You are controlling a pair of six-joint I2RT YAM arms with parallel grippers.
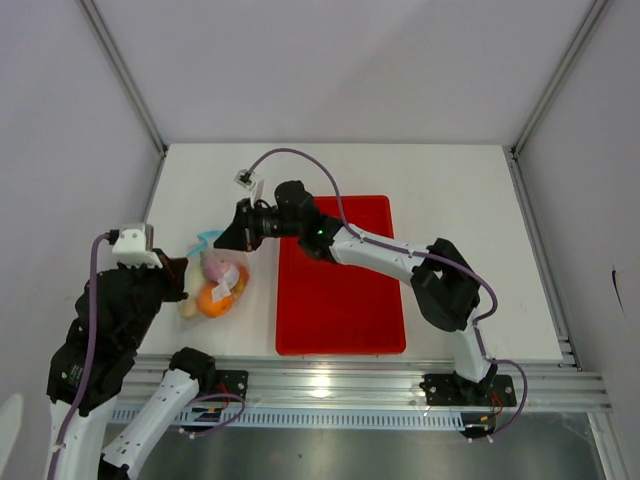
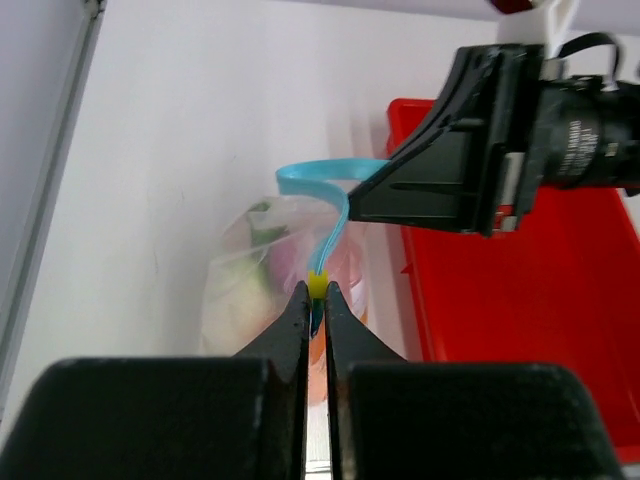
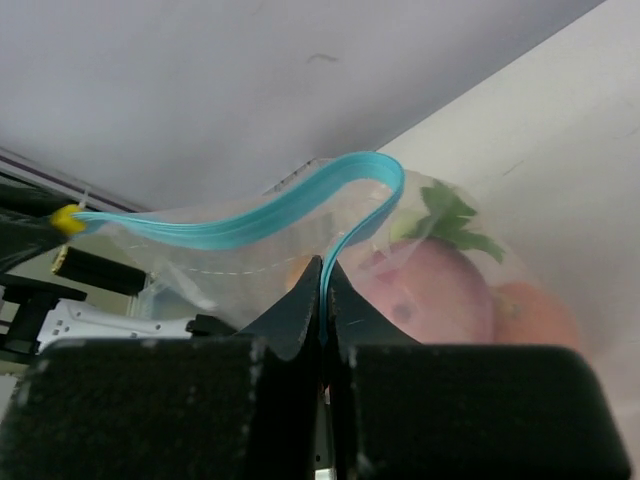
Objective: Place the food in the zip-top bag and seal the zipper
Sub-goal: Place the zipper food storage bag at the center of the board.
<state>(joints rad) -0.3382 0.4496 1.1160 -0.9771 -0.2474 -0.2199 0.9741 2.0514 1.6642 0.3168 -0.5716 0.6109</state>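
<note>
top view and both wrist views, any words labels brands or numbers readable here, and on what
No text reads clearly in any view.
Small white tag by the right arm's wrist: dark marks, too small to read.
A sticker at the left arm's base: coloured patches, too blurred to read.
No print shows on the zip-top bag, zipper or red tray.

Small clear floppy plastic bag (image 1: 225,270), hanging above the white table (image 1: 450,180) just left of the red tray (image 1: 340,300), mouth raised. Toy produce pieces are bunched inside: round orange piece (image 1: 212,298), pinkish-purple round piece (image 3: 430,295), green leafy stem (image 3: 448,222). The thin blue zipper strip (image 3: 300,200) bows in a loose loop along the mouth, with a small yellow tab (image 2: 317,285) at one end.
</note>
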